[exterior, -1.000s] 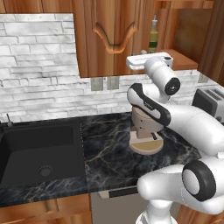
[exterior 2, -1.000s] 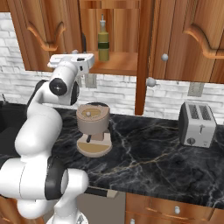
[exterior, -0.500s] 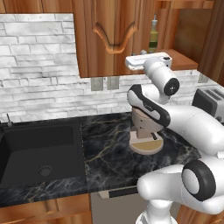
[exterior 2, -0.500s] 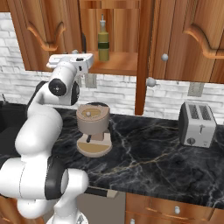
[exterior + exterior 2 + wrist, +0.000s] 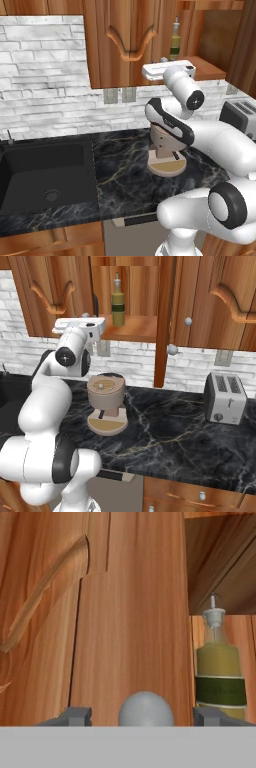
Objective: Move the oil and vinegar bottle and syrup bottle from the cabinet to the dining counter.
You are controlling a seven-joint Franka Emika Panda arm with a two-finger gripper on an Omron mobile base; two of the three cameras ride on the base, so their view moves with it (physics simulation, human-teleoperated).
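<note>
1. Oil and vinegar bottle [image 5: 219, 667] stands upright on the cabinet shelf [image 5: 135, 331], long axis vertical, yellow-green liquid, dark label band, pour spout on top. The cabinet [image 5: 127, 40] is open on that side.
2. Relative to the bottle: the gripper [image 5: 142, 714] sits lower and off to its left in the hand view, outside the shelf opening, facing the closed door panel [image 5: 130, 612] rather than the bottle.
3. A round silver knob [image 5: 146, 709] lies right between the two finger tips [image 5: 75, 716]; the jaws stand apart on either side of it, not touching it as far as I can tell (tips barely rise into frame, so contact is hard to judge).
4. Nothing is held.
5. Judgement: the next move looks aimed at the knob, not the bottle; the bottle would need a shift toward the open side.
6. Below the bottle, on the black counter [image 5: 170, 426]: a brown coffee machine [image 5: 106, 403]; toaster [image 5: 225, 397] well to the right.
</note>
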